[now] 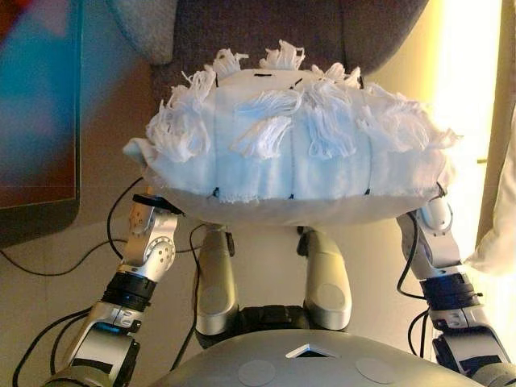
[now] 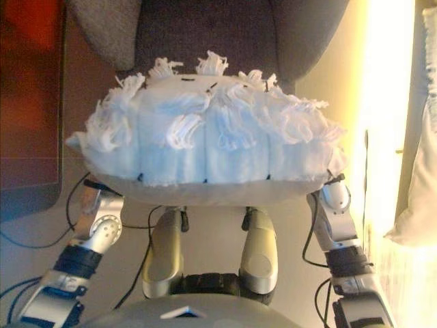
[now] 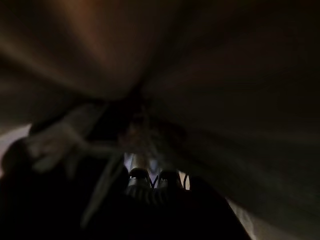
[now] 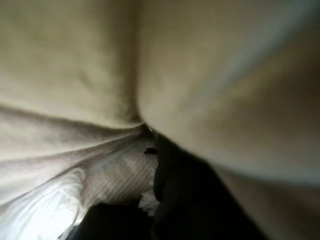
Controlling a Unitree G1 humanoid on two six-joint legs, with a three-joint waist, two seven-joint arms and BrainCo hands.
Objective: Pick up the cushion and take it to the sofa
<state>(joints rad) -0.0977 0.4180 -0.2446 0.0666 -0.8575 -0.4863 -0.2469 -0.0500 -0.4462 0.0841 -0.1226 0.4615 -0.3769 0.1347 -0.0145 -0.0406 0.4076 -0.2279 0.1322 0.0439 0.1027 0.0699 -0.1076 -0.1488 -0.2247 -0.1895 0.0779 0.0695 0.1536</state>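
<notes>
- The white fabric cushion (image 1: 290, 149), round-edged and covered with tufts of white fringe, is held up in the air between the two arms, in front of the robot's chest and well clear of the floor.
- The left hand (image 1: 153, 234) is under the cushion's left lower edge; only its silver knuckle part and dark wrist cover show, and its fingers are hidden beneath the fabric, so I cannot tell whether they are curled or straight.
- The right hand (image 2: 332, 205) is under the cushion's right lower edge, its fingers likewise hidden, so its state cannot be told.
- Both wrist views show little but folds of pale cloth pressed close against the cameras.
- Directly beyond the cushion stands a dark grey upholstered seat (image 1: 266, 32) with a lighter grey rounded arm (image 1: 145, 28) at its left; the cushion hides most of it.
- To the left is a dark-framed flat panel (image 1: 40, 113), reddish and blue.
- At the right edge hangs a white soft cloth thing (image 2: 416, 212) in bright light.
- The floor (image 1: 266, 250) below is pale beige.
</notes>
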